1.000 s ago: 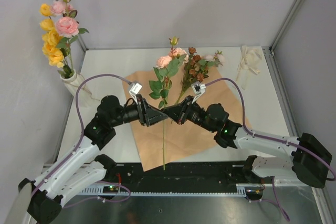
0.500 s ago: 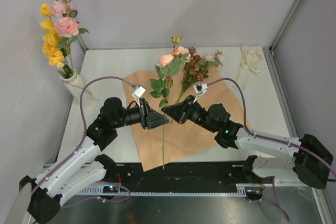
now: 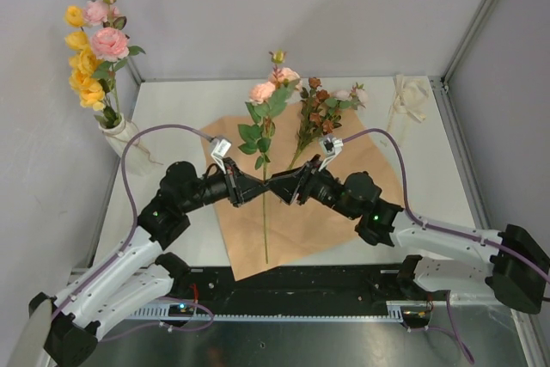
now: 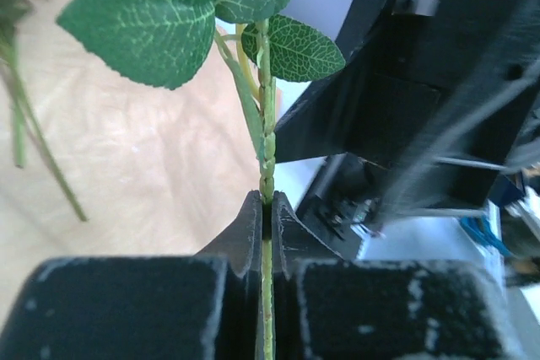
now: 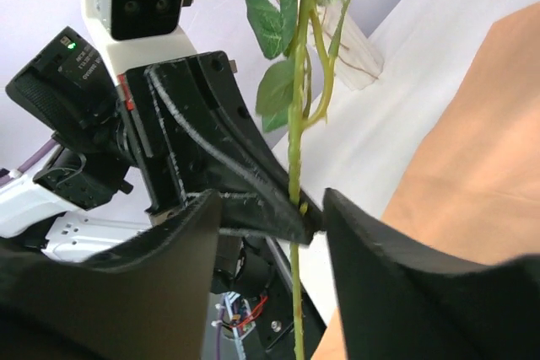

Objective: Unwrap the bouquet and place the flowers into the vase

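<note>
Cream-white ribbed vase [image 3: 120, 137] stands far left, crowded with blooms. Right of it, the left gripper [image 4: 267, 208] is clamped on a thin green pink-rose stem [image 3: 264, 221] above peach-orange paper [image 3: 326, 212]. The right gripper [image 5: 272, 204] has its jaws apart around the stem. Under one narrow pinch the top-heavy stem may swivel and snag leaves at the full neck.

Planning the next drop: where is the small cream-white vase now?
In the top view, the small cream-white vase stands at the white table's far left edge, holding pink and yellow flowers.

table [image 3: 438, 169] | on it: peach paper [image 3: 301, 234]; cream ribbon [image 3: 408, 100]; vase [image 3: 120, 135] at left edge
</note>
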`<state>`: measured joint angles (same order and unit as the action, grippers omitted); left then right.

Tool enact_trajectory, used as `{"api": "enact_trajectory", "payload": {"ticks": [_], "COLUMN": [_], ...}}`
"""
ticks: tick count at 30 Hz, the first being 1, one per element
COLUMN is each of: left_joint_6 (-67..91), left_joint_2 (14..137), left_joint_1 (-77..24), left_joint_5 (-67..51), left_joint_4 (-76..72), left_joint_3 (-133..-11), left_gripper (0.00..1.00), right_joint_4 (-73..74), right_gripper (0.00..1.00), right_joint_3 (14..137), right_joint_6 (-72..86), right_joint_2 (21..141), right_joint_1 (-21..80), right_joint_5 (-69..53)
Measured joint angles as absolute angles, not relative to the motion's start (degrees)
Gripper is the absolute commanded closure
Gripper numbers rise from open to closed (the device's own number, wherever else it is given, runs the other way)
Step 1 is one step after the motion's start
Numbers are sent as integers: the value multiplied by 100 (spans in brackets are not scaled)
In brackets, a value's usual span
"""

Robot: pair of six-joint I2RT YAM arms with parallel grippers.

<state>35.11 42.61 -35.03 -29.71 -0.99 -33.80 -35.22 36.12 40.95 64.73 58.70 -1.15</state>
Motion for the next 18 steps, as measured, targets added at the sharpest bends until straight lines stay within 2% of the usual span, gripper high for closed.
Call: {"api": "enact_trajectory", "payload": {"ticks": [3,4,12,14,18], "left_joint_6": [3267,3159,1717,1022,-80], "left_joint_2": [4093,4025,3573,3575,3629], "left_joint_1": [-3503,-3503,-3503,-3481,-3210], "left_joint_5": [-2451,-2241,642,1643,2773], "left_joint_4": [-47,5,320,176,-272], "left_joint_3": [-3398,-3426,-4250,-4635,-5151], "left_gripper": [100,100,100,100,100], "right_joint_4": [-3280,-3199,-2394,-2198,-1861], "right_gripper": [8,4,1,1,1], "right_joint_3": [3612,3614,3621,3621,3564], "right_joint_6": [3990,3935,3621,3564,3463], "right_joint_2": [6141,6010,5142,4936,4469], "right_joint_1": [5916,5931,6031,6031,6031], "right_joint_5": [30,95,622,760,1041]}}
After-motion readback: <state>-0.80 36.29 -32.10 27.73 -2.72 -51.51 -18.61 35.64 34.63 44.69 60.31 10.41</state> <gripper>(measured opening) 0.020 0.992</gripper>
